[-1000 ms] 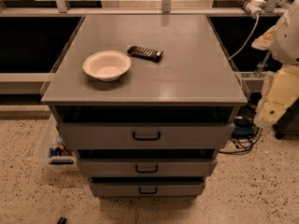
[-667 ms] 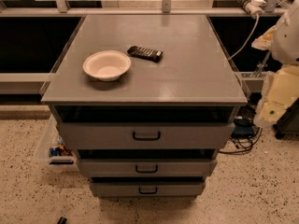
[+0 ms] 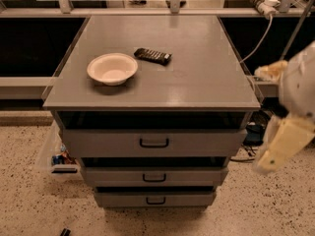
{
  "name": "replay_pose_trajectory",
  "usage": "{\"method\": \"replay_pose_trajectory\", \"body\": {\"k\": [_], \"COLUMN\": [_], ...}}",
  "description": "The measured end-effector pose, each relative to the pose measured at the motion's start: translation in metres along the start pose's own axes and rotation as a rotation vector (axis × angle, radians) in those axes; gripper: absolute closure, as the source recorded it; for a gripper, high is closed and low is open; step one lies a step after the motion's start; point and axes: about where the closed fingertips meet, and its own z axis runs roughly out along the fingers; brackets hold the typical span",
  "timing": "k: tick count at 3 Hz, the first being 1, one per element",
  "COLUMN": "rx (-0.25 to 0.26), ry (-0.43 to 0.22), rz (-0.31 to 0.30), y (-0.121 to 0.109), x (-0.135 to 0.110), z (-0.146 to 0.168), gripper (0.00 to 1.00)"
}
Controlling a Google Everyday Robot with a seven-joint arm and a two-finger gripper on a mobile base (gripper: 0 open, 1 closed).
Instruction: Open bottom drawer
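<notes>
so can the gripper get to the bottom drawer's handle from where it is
Probably yes: the gripper hangs right of the cabinet, apart from it, and nothing blocks the bottom drawer or its handle.

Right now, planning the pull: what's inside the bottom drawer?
The bottom drawer shows only its grey front and black handle; its contents are hidden. The gripper hangs right of the cabinet, away from it.

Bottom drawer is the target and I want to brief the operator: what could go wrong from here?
1. The gripper hangs to the right of the cabinet, well above the bottom drawer; its small loop handle sits close to the floor, so the approach may miss.
2. The middle drawer looks much alike just above; grabbing it is plausible.
3. A jolt could shift the bowl on top.
</notes>
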Motion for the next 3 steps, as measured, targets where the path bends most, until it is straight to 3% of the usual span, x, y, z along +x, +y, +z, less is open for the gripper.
{"method": "replay_pose_trajectory", "body": {"k": [1,2,3], "rx": [-0.029,-0.048,-0.046], "ry": [-0.092,-0.12,-0.116], "rz": [0.085,0.133,0.131], "y": [0.035,0.05,0.049], "x": [0.008,0.012,0.013], "z": [0.057,0.092,0.092], "gripper": [0.0,0.0,0.0]}}
